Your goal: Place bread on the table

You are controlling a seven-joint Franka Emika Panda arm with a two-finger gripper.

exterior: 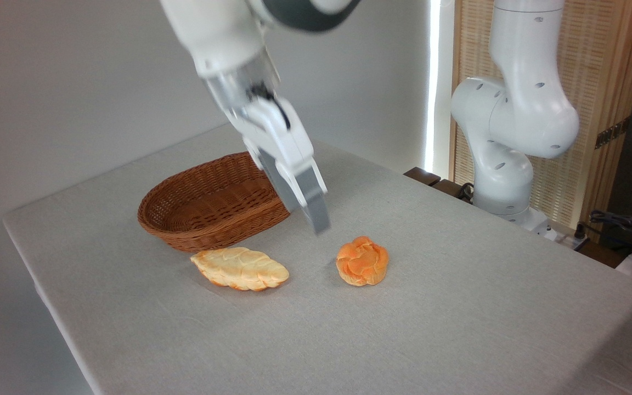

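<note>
Bread [362, 260], the round orange knotted bun, sat on the grey table [458, 318] just right of frame centre, touching nothing. I saw my gripper [316, 219] hanging above and left of it, holding nothing; whether its fingers were parted I couldn't tell. Further left lay a paler leaf-shaped loaf [239, 269] before the wicker basket [206, 211].

one round knotted bun [362, 261]; one pale leaf-shaped loaf [240, 268]; one wicker basket [206, 206]; one table [458, 307]
</note>
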